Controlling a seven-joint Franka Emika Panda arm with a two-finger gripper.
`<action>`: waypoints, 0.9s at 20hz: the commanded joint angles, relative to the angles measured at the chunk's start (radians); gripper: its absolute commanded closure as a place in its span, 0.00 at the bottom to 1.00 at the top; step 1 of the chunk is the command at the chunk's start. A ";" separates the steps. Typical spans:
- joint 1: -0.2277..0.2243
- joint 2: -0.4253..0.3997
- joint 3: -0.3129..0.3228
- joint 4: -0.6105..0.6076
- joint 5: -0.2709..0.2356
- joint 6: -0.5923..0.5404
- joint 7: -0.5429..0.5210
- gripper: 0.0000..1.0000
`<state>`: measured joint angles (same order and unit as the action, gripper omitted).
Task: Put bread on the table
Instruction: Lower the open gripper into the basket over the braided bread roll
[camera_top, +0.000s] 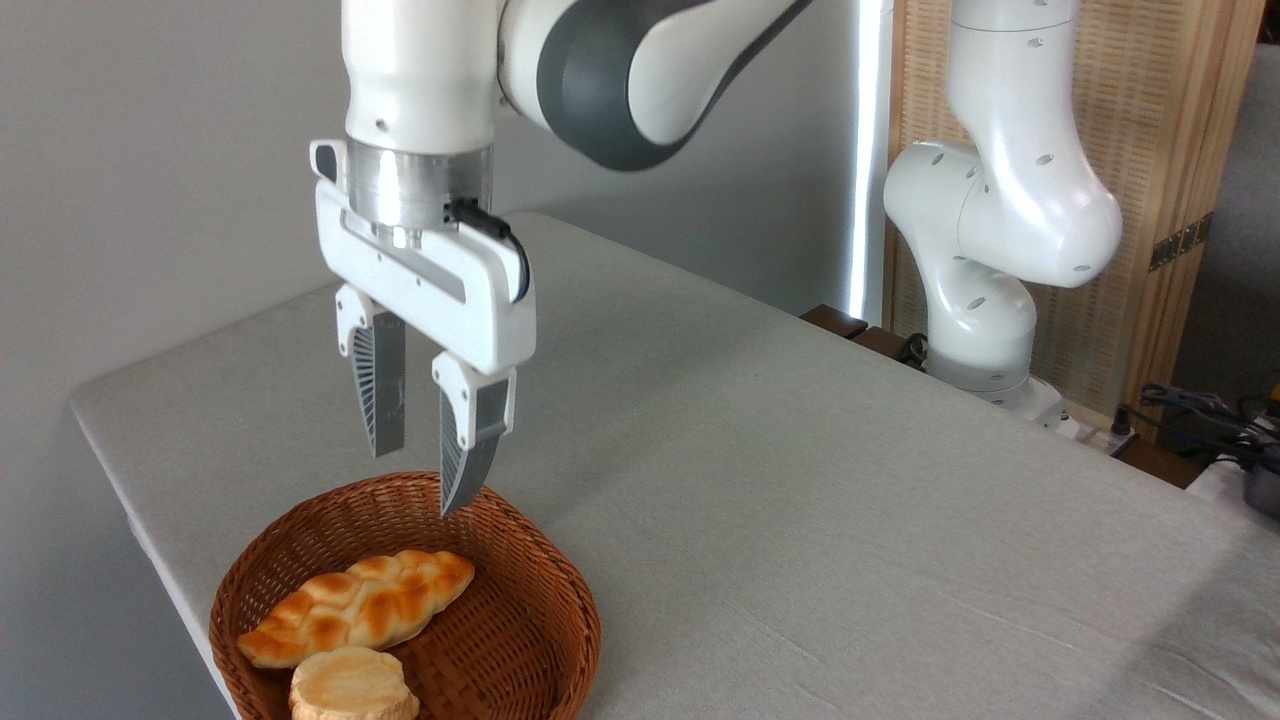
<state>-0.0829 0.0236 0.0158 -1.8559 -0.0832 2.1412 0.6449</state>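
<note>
My pincer (425, 470) is hanging open and empty above the basket (540, 610). The bread (360, 605) lies in there, below and slightly left, long axis running lower-left to upper-right. Desk (800, 500) is waiting.

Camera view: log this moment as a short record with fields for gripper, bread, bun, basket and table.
gripper: open, empty, pointing down above the basket's far rim
braided loaf: lying in the basket, untouched
round bun: in the basket, in front of the loaf, touching it
wicker basket: on the table's near left corner
table: grey cloth, not yet holding the loaf
</note>
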 joint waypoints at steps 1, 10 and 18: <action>-0.001 0.030 -0.002 -0.062 -0.004 0.143 0.016 0.00; -0.001 0.127 -0.017 -0.062 -0.006 0.267 0.016 0.00; 0.000 0.177 -0.051 -0.062 -0.004 0.335 0.016 0.00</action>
<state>-0.0853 0.1945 -0.0256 -1.9155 -0.0832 2.4483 0.6461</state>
